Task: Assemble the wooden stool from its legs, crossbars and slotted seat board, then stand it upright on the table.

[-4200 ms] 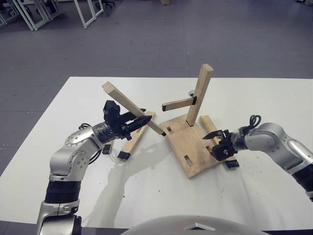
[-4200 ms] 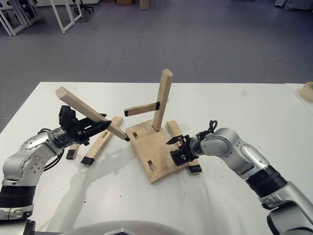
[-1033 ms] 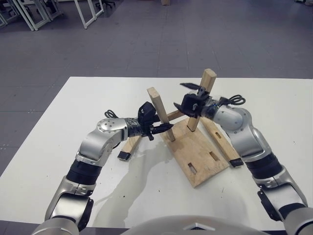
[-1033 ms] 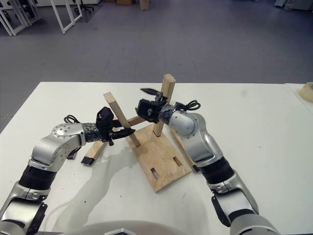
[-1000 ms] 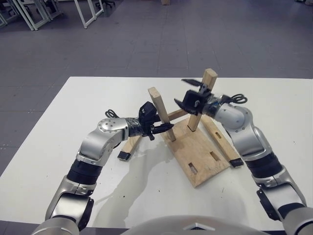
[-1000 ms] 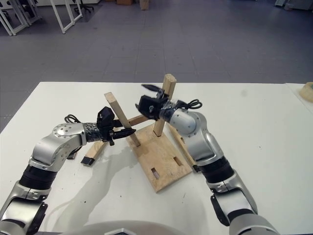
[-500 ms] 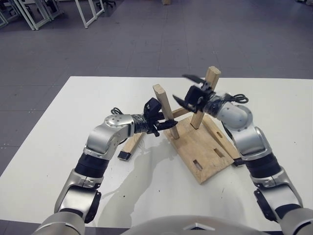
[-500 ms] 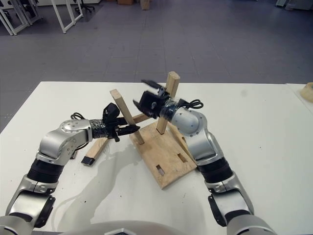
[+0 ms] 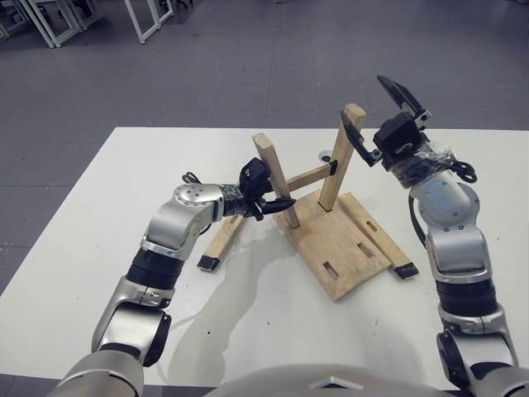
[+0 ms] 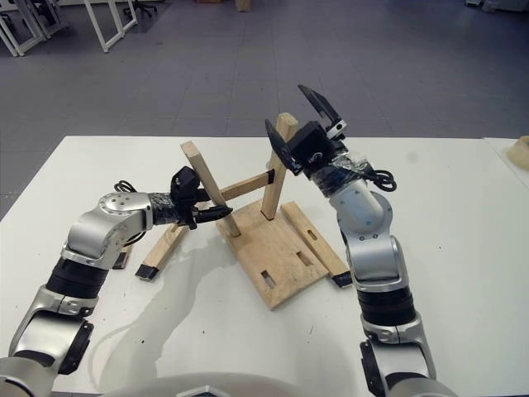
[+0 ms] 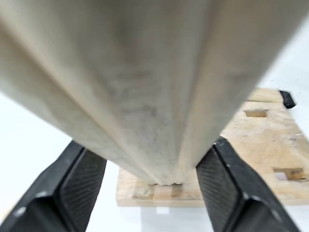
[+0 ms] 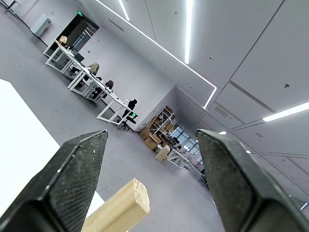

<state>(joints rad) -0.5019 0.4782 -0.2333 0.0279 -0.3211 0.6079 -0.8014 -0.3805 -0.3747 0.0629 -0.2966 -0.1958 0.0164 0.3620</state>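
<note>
The slotted seat board (image 9: 343,248) lies flat on the white table. One leg (image 9: 337,159) stands upright in it, and a crossbar (image 9: 307,175) runs from this leg toward a second, tilted leg (image 9: 275,178). My left gripper (image 9: 270,201) is opening around the lower part of that tilted leg, whose foot rests at the board's near-left corner. In the left wrist view the leg (image 11: 135,87) sits between both fingers (image 11: 72,188). My right gripper (image 9: 378,116) hangs open by the upright leg's top (image 12: 120,205), fingers (image 12: 72,179) wide and not touching it.
A loose leg (image 9: 220,241) with a black foot lies on the table left of the board. Another leg (image 9: 376,236) lies along the board's right edge. A small round metal part (image 9: 325,155) sits behind the board. The table's front has free room.
My right gripper has risen from low by the board's right edge to beside the upright leg's top, still open. The left gripper is now opening around the tilted leg, which now stands a little straighter.
</note>
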